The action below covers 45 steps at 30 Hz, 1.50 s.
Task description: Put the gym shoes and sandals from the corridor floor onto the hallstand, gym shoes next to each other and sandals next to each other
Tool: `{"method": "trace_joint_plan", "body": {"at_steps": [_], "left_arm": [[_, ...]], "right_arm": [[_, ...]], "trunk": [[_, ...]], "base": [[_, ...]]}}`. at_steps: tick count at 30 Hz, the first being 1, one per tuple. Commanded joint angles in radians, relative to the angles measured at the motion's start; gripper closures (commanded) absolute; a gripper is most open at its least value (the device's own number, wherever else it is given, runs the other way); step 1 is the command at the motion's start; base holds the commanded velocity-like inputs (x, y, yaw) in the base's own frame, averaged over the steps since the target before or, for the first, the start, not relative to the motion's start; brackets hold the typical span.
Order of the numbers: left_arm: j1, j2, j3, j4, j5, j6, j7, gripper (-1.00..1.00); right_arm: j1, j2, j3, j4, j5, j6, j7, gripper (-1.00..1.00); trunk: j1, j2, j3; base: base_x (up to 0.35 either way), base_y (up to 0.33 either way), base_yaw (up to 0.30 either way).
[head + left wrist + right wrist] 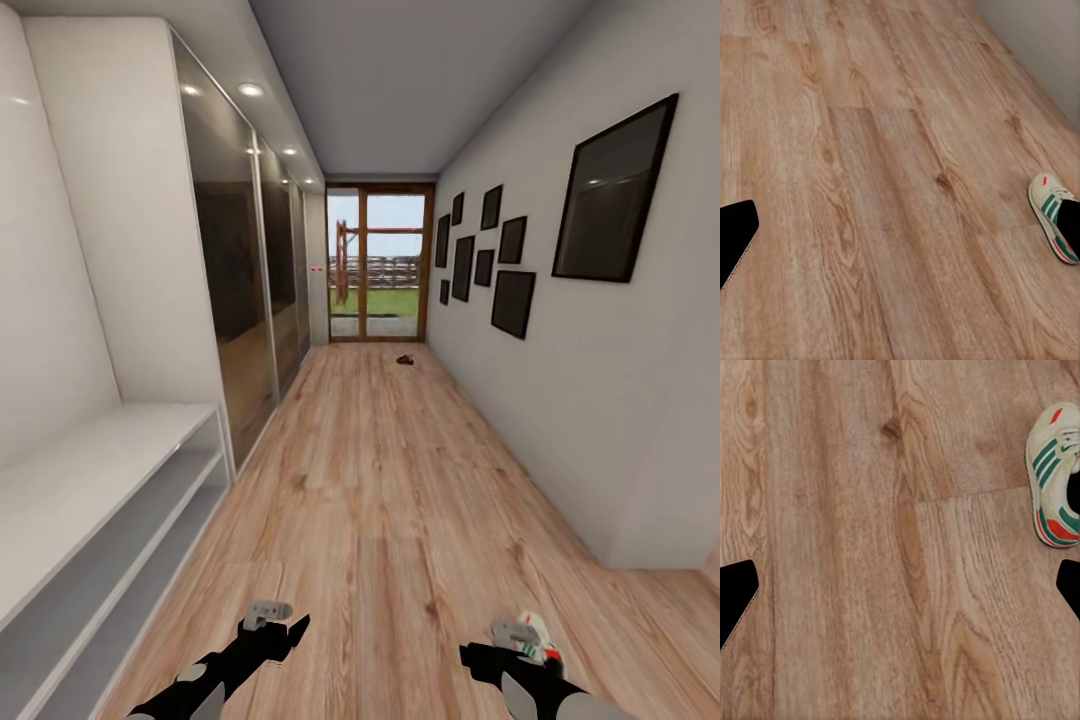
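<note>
One gym shoe [537,633], white with green stripes and red-orange accents, lies on the corridor floor [380,500] right beside my right gripper [515,638]. The same gym shoe [1052,472] appears off to one side of that gripper's open fingers [736,600], untouched. The left wrist view also catches the gym shoe [1050,214] near the picture's edge. My left gripper [272,622] hangs open over bare planks, nothing between its fingers [735,240]. The hallstand [90,480] runs along the left. The sandals [405,359] are a small dark shape far down the corridor.
Dark glass wardrobe doors [240,300] line the left wall beyond the hallstand. A glazed door [380,265] closes the far end. Black picture frames [610,190] hang on the right wall, which steps back at a corner [640,560]. Wide open floor lies ahead.
</note>
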Motion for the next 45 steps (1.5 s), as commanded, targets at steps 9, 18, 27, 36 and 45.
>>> {"method": "trace_joint_plan", "body": {"at_steps": [9, 18, 27, 36, 45], "left_arm": [[-0.001, 0.000, -0.003, 0.001, 0.010, -0.001, -0.004, -1.00], [-0.001, 0.000, -0.003, 0.001, 0.010, -0.001, -0.004, -1.00], [-0.001, 0.000, -0.003, 0.001, 0.010, -0.001, -0.004, -1.00], [-0.001, 0.000, -0.003, 0.001, 0.010, -0.001, -0.004, -1.00], [-0.001, 0.000, -0.003, 0.001, 0.010, -0.001, -0.004, -1.00]], "right_arm": [[-0.001, 0.000, -0.005, 0.000, -0.004, -0.002, -0.001, -1.00], [-0.001, 0.000, -0.005, 0.000, -0.004, -0.001, -0.001, -1.00], [-0.001, 0.000, -0.005, 0.000, -0.004, -0.002, -0.001, -1.00], [-0.001, 0.000, -0.005, 0.000, -0.004, -0.001, -0.001, -1.00], [-0.001, 0.000, -0.005, 0.000, -0.004, -0.002, -0.001, -1.00]], "trunk": [[0.000, 0.000, -0.001], [0.000, 0.000, -0.001], [0.000, 0.000, -0.001], [0.000, 0.000, -0.001], [0.000, 0.000, -0.001]], "base": [[0.349, 0.000, 0.000], [0.349, 0.000, 0.000], [0.349, 0.000, 0.000], [0.349, 0.000, 0.000], [0.349, 0.000, 0.000]]}}
